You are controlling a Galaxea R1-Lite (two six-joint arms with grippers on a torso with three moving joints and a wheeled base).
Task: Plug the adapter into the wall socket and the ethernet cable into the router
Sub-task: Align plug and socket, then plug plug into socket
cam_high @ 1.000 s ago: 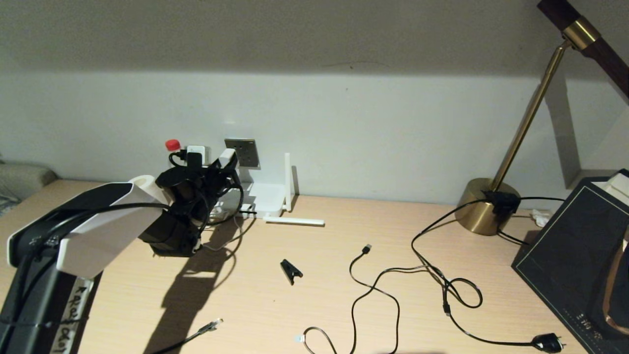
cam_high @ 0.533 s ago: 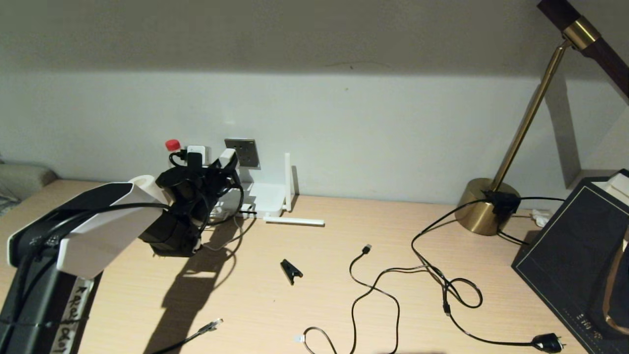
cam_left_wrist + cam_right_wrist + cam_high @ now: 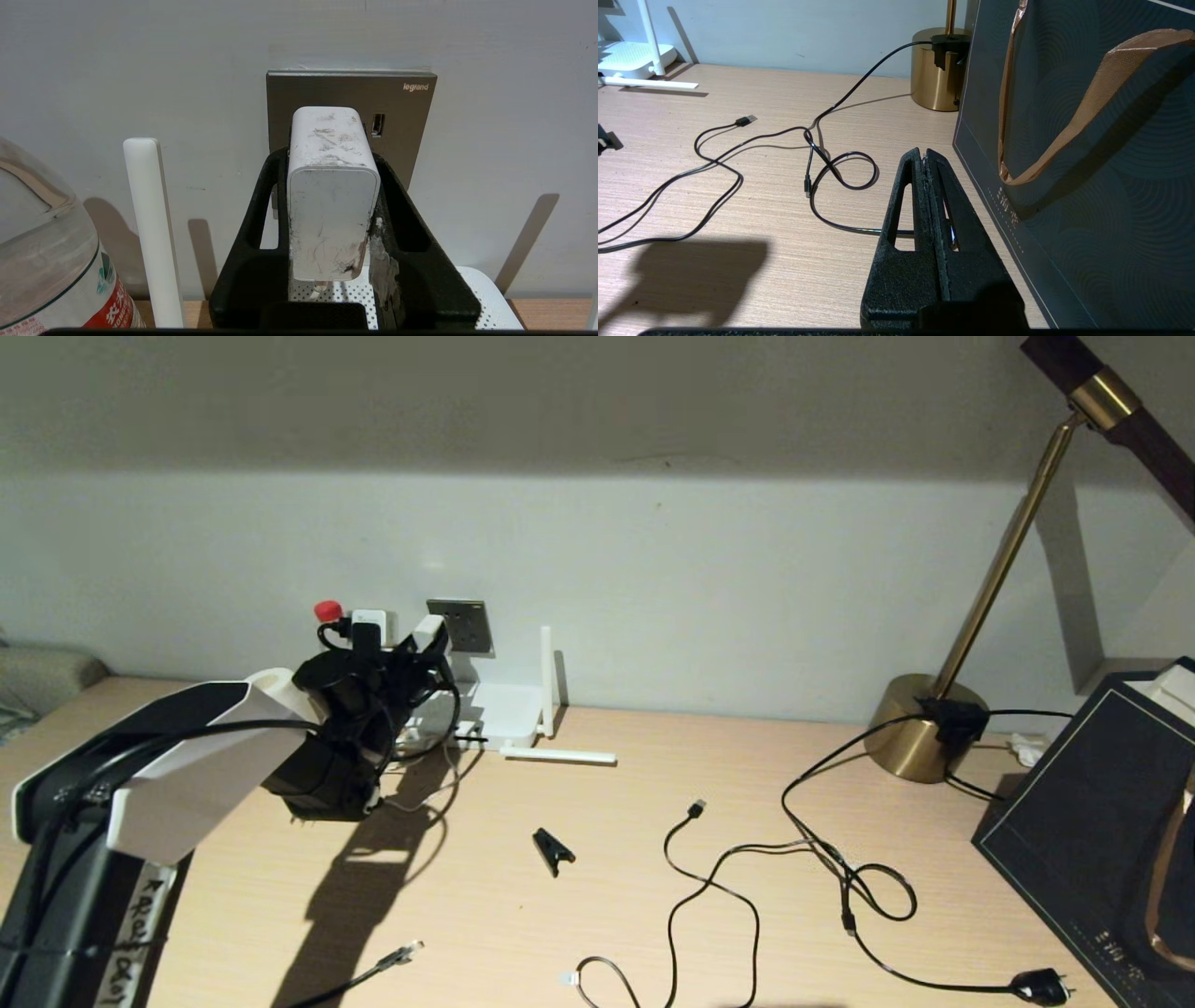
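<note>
A pale wall runs behind a light wood worktop, and the socket sits low on that wall. In the head view the left end effector is raised just left of the socket, clenched on the adapter, whose white body shows touching the plate's left edge. The router lies on the worktop right below the socket, one antenna upright beside it and another flat on the wood. A red-capped bottle stands left of the socket. The ethernet cable lies well in front of the socket, near the worktop's front edge (its clear connector points toward the wall). Far right of the socket stand a brass lamp and a dark bag, with black cables looped between.

In the left wrist view the black fingers grip the scuffed white adapter on both sides, its far end against the grey socket; whether the prongs are fully in cannot be told. The router shows beneath, an antenna and the bottle to one side.

In the right wrist view the right end effector hangs clenched with nothing in it, over the worktop beside the bag, far from the socket.
</note>
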